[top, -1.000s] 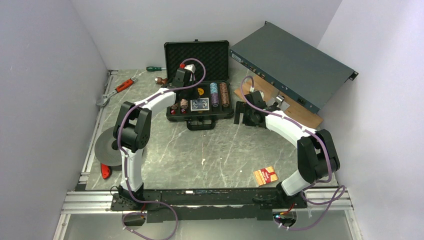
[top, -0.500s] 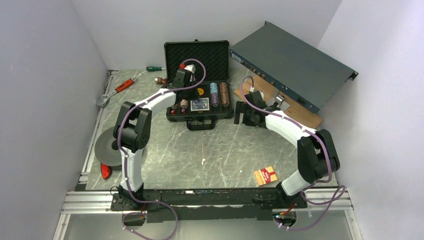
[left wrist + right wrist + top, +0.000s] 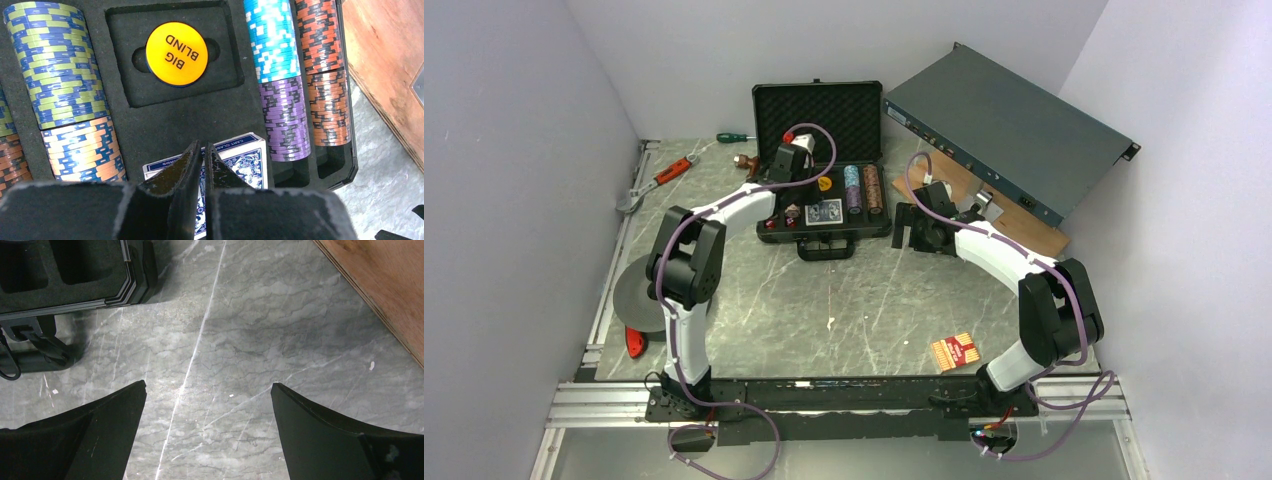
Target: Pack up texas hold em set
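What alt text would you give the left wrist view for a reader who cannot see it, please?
The left gripper, jaws nearly shut with nothing between them, hovers over a blue card deck in the case's black foam tray. A yellow BIG BLIND button sits in a recess beyond it, flanked by rows of striped poker chips in slots on both sides.

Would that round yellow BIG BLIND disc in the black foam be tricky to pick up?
The round yellow BIG BLIND disc looks stiff and glossy, so it may slip from a pinch. It lies flat in a recess of the black foam insert, but side notches likely expose its edge. On edge, it could roll.
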`<state>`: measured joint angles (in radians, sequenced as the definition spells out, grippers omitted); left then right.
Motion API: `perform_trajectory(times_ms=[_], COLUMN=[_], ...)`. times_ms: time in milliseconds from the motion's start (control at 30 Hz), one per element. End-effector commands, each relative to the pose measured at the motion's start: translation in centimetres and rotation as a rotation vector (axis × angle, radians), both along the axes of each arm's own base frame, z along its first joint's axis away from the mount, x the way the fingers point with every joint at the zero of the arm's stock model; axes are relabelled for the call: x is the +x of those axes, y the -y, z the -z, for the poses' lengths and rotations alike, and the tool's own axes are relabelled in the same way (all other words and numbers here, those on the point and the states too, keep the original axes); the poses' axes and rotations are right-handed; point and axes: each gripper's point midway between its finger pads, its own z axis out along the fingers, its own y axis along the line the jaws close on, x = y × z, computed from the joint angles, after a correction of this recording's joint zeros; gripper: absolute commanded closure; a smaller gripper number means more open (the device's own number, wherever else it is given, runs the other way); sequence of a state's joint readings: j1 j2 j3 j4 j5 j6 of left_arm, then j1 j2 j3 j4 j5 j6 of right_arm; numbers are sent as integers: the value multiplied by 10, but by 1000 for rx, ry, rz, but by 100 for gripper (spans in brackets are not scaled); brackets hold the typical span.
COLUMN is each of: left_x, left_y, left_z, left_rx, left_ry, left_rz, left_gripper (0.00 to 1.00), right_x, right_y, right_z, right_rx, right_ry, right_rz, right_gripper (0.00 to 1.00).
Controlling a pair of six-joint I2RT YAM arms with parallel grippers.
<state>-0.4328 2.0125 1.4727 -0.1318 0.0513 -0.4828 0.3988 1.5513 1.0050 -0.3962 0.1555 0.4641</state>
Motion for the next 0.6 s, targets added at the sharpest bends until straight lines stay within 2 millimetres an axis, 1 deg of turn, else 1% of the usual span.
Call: perform_trajectory(times_ms=[0, 200, 367, 567], left_x=[-27, -30, -38, -49], left_y=[-3, 0, -2, -2], left_z=[11, 12, 21, 37], left_rx=[59, 74, 90, 113], left_ry=[-73, -73, -88, -117], left_rz=[39, 55, 57, 61], left_gripper=[86, 86, 87, 88], right_x=[13, 13, 13, 13], right_y=[-1, 0, -1, -1], right_z=[-25, -25, -26, -26], right_rx=[15, 13, 13, 13], right_ry=[75, 76, 77, 76], right_rz=[2, 4, 4, 4], right_gripper=[0, 0, 0, 0])
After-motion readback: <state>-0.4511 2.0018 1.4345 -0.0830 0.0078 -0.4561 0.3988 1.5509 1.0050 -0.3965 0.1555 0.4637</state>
